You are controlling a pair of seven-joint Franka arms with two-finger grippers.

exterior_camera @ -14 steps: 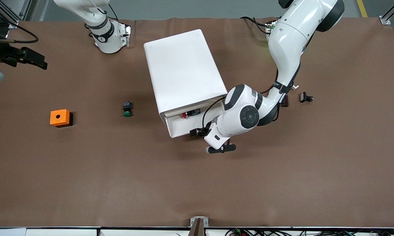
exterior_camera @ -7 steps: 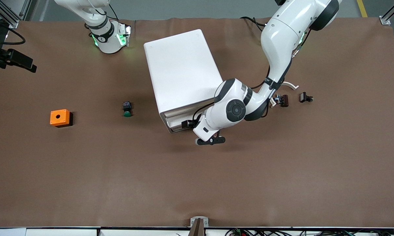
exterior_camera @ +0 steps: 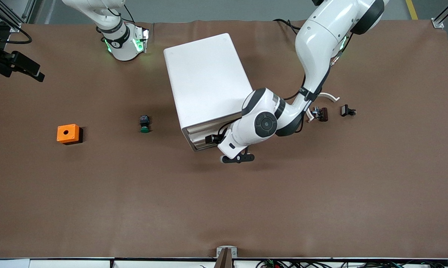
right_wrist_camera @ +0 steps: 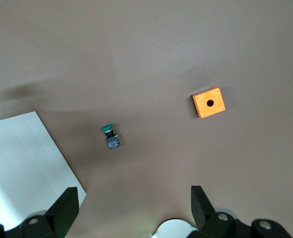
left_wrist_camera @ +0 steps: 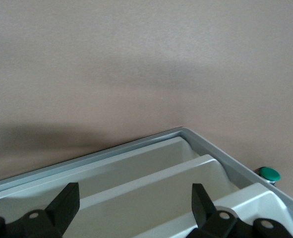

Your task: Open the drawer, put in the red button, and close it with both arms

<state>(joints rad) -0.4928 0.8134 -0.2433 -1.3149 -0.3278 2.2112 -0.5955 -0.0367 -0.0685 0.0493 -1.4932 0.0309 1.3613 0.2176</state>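
Observation:
The white cabinet (exterior_camera: 209, 82) stands mid-table with all three drawers pushed in. Their fronts (exterior_camera: 199, 134) face the front camera. The red button is hidden. My left gripper (exterior_camera: 213, 139) is at the drawer fronts, nearer the corner toward the right arm's end. In the left wrist view my left gripper (left_wrist_camera: 134, 206) is open and holds nothing, with the stacked drawer fronts (left_wrist_camera: 136, 183) right under it. My right gripper (exterior_camera: 35, 74) is held up over the table edge at the right arm's end. In the right wrist view it (right_wrist_camera: 134, 208) is open and empty.
A green-capped button (exterior_camera: 144, 124) lies beside the cabinet toward the right arm's end, and an orange cube with a hole (exterior_camera: 68, 133) lies farther that way. Both show in the right wrist view (right_wrist_camera: 110, 136) (right_wrist_camera: 208, 102). Small black parts (exterior_camera: 322, 113) (exterior_camera: 347, 110) lie toward the left arm's end.
One second ago a drawer stood open with the red button in it. The left arm moved toward the cabinet and the drawer is now shut. The right gripper shifted slightly.

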